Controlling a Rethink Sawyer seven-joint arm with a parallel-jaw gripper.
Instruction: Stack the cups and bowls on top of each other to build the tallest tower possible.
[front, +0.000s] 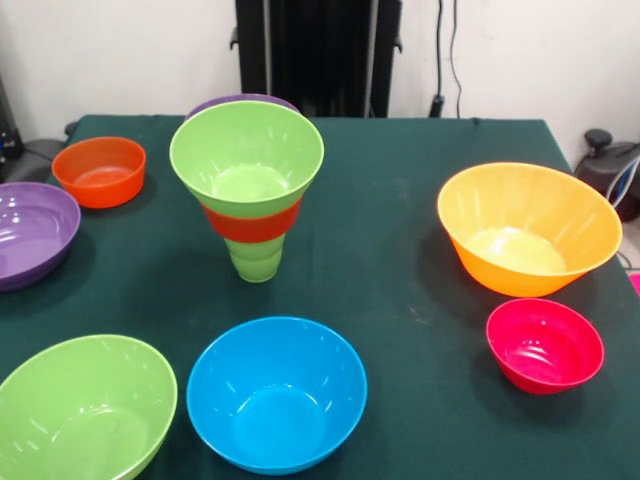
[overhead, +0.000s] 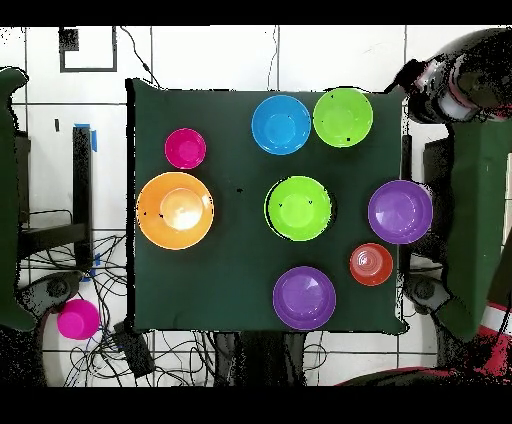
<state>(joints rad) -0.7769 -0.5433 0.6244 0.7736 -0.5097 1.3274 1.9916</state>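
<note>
Tower (front: 248, 195) mid-table, green bowl (front: 246, 158) on top, fingers prob. out of frame, state unknown.

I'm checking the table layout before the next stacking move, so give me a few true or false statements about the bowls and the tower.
1. The tower has a lime-green bowl on top. True.
2. The blue bowl is stacked on the tower. False: it sits alone on the table.
3. The large orange bowl holds the pink-red bowl. False: they sit apart.
4. An orange-red band shows between the tower's top bowl and its light-green cup. True.
5. The gripper is over the tower. False: it is off to the side.
</note>
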